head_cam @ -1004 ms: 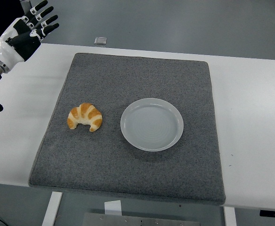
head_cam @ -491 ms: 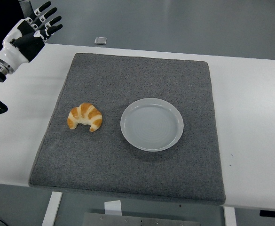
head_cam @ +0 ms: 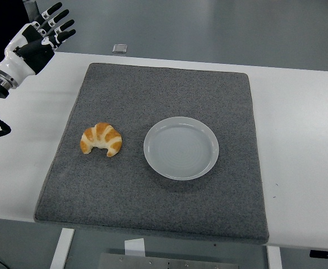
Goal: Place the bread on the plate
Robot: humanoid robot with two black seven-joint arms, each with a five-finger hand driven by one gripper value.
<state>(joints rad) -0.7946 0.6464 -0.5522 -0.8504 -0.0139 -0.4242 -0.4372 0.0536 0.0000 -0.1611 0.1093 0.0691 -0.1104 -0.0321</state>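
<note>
Bread, a golden crescent-shaped croissant [head_cam: 101, 139], lies on the grey felt mat [head_cam: 152, 207] just left of the round white plate [head_cam: 181, 148], long axis left-right, tips toward the surface's near edge. Left hand [head_cam: 36, 42] hovers far-left, fingers [head_cam: 60, 25] spread, empty.

No text, label, brand, number or sign can be read. The croissant [head_cam: 101, 139], the plate [head_cam: 181, 148], the grey mat [head_cam: 158, 101] and the white table [head_cam: 298, 112] are all plain. The small object [head_cam: 119, 48] beyond the table is too small to read.
</note>
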